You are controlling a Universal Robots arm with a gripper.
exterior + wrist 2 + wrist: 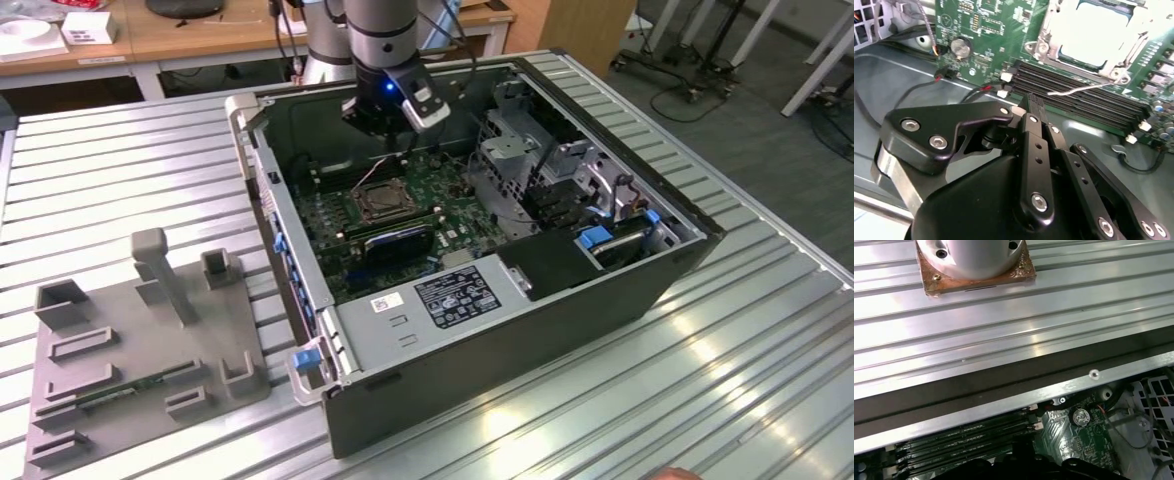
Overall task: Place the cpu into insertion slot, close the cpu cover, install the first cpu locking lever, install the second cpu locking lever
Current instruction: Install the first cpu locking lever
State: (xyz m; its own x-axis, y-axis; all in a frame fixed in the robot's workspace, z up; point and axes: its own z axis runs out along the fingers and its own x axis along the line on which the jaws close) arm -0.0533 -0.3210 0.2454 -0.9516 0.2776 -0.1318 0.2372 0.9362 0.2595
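The gripper (1035, 106) is seen low inside the open computer case (534, 330), just above the green board (400, 215). Its fingers are pressed together, and nothing is held between them. In the second wrist view, the cpu (1094, 35) is seen lying in the insertion slot (1051, 42). A thin silver lever (1079, 89) is seen beside it, over the long black slots (1089, 100).
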